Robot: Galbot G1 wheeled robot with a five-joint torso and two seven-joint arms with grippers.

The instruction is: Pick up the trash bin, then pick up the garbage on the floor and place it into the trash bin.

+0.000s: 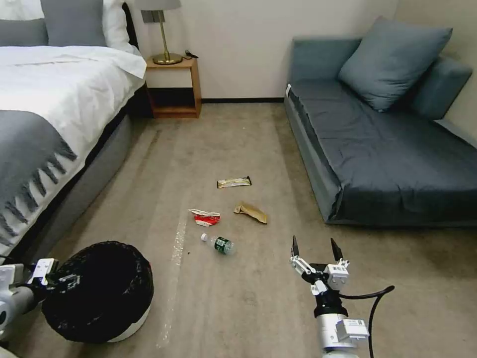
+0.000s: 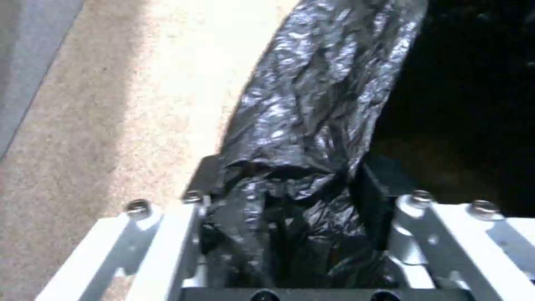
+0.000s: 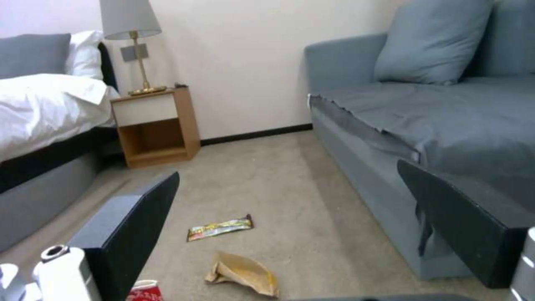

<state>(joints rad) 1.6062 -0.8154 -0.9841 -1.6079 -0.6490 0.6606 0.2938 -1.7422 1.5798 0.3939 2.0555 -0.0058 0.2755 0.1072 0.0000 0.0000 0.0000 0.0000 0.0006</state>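
The trash bin (image 1: 99, 288), white with a crinkled black bag, is at the lower left of the head view. My left gripper (image 1: 54, 278) is closing on its bag-covered rim (image 2: 301, 125); I cannot tell whether the bin is off the carpet. The garbage lies on the floor ahead: a gold-black wrapper (image 1: 234, 182), a brown paper bag (image 1: 251, 212), a red-white carton (image 1: 205, 217) and a crushed clear bottle (image 1: 221, 244). My right gripper (image 1: 316, 247) is open and holds nothing. It hovers high, to the right of the bottle, pointing toward the wrapper (image 3: 220, 228) and paper bag (image 3: 242, 274).
A bed (image 1: 44, 124) runs along the left and a grey sofa (image 1: 387, 164) along the right. A wooden nightstand (image 1: 174, 87) with a lamp stands at the back wall. Open carpet (image 1: 238, 144) lies between them.
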